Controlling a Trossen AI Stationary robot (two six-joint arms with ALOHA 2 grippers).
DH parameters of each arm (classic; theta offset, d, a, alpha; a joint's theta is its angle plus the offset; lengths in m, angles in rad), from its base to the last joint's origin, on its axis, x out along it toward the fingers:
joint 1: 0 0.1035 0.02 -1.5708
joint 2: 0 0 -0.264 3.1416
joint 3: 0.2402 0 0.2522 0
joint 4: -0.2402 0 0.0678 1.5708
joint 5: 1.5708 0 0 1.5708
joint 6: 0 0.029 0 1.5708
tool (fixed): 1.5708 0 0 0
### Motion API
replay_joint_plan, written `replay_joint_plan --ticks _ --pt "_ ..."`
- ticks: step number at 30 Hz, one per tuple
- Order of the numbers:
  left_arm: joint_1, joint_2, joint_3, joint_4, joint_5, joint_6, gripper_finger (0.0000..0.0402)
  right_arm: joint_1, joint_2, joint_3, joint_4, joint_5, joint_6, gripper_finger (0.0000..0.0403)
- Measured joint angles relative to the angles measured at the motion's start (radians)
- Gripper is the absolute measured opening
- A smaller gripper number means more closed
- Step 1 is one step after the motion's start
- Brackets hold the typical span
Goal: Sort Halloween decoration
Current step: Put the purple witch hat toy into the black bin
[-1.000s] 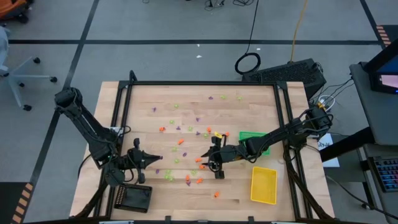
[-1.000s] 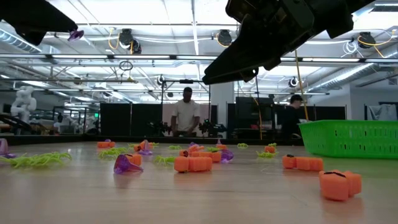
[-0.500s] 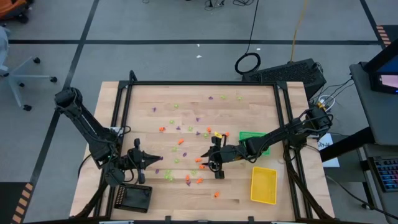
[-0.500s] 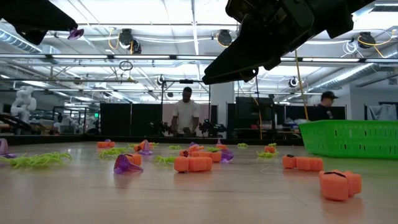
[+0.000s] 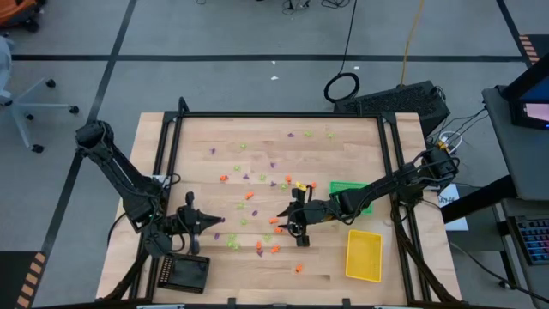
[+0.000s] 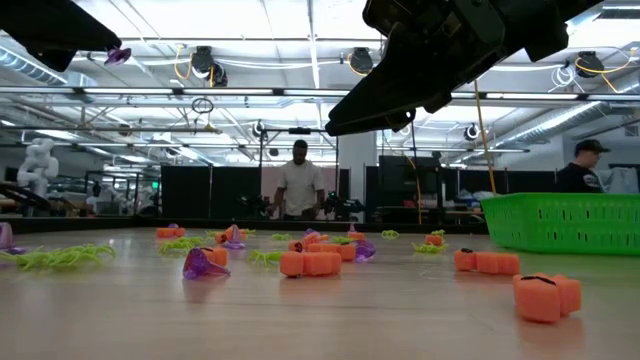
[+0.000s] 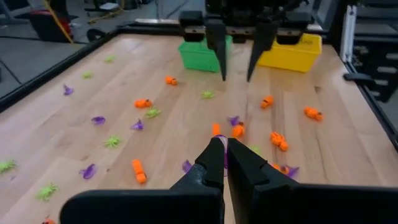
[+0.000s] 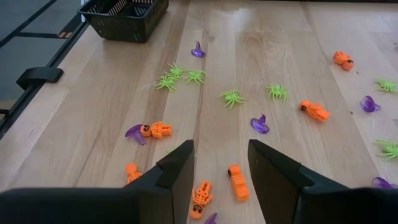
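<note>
Small orange, purple and lime green trinkets [image 5: 257,215] lie scattered over the wooden table. My left gripper [image 5: 213,220] hovers over the table's near left part, pointing toward the right, shut on a purple trinket [image 7: 224,157]. That trinket also shows high above the table in the low view [image 6: 118,55]. My right gripper [image 5: 281,221] hangs open above the table's middle, facing left. Its fingers [image 8: 180,163] stand above orange trinkets [image 8: 236,182] without touching them. My left gripper pinches a purple trinket [image 7: 224,157] between its two fingertips, only at their free ends. The fingers reach roughly level from the table's left side. The trinket is lifted clear of the table; which part of it is held cannot be told.
A green tray [image 5: 350,193] and a yellow tray [image 5: 364,255] sit on the table's right side, and a black tray [image 5: 184,273] at the near left corner. A dark frame [image 5: 283,115] runs round the table. People stand in the room behind [image 6: 298,185].
Neither arm nor any trinket has visibly moved. A person in the room behind the table has walked toward the right.
</note>
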Motion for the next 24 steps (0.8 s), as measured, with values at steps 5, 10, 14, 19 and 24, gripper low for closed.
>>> replay_joint_plan --ticks 5,10,14,19,24 --pt "0.001 -0.002 0.018 -0.012 0.095 0.002 0.0004 0.0 0.0 0.0 0.0 0.0 -0.004 0.0137" --pt "0.001 -0.003 0.073 -0.011 0.256 0.104 0.0004 0.0 0.0 0.0 -0.001 0.0 -0.011 0.0137" --pt "0.001 -0.002 0.143 -0.112 0.355 0.102 0.0004 0.0 0.0 0.0 -0.001 0.0 -0.011 0.0137" --pt "0.001 0.039 0.236 -0.318 0.444 -0.03 0.0004 0.0 0.0 0.0 -0.001 0.0 -0.011 0.0137" --pt "0.0 0.135 0.295 -0.368 0.59 -0.063 0.0004 0.0 0.0 0.0 -0.002 0.0 -0.011 0.0137"
